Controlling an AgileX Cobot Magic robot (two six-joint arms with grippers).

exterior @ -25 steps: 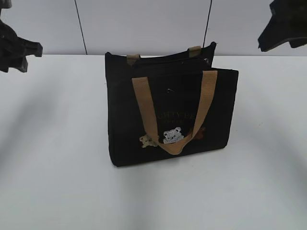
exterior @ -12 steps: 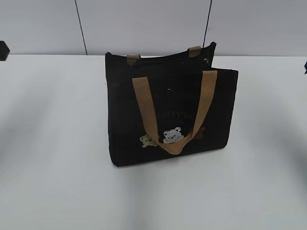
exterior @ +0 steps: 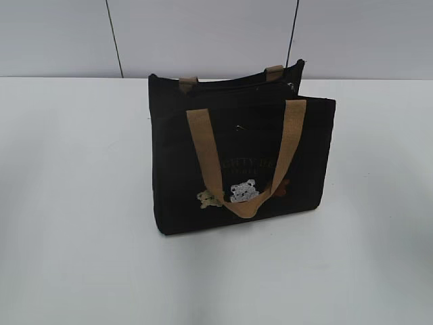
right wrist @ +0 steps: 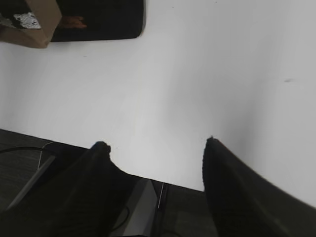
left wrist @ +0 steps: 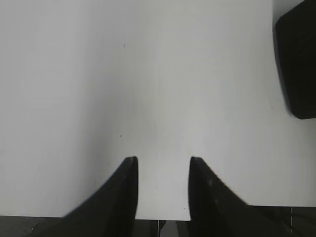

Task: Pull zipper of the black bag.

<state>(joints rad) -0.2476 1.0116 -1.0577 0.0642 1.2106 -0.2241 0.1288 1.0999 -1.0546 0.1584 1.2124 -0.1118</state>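
Observation:
The black bag (exterior: 237, 156) stands upright on the white table (exterior: 74, 203), with tan handles (exterior: 203, 145) and small bear patches low on its front. Its zipper runs along the top edge; the pull is too small to make out. Neither gripper shows in the exterior view. In the left wrist view the left gripper (left wrist: 163, 160) is open and empty over bare table, with a corner of the bag (left wrist: 298, 64) at the far right. In the right wrist view the right gripper (right wrist: 157, 142) is open and empty near the table's front edge, with the bag's bottom (right wrist: 98, 22) at the upper left.
A grey panelled wall (exterior: 203, 34) stands behind the table. The table's front edge and dark floor with a cable show below the right gripper (right wrist: 59, 168).
Both arms have pulled back out of the exterior view: they showed at the upper left and upper right corners one second ago and are gone now. The bag has not moved.

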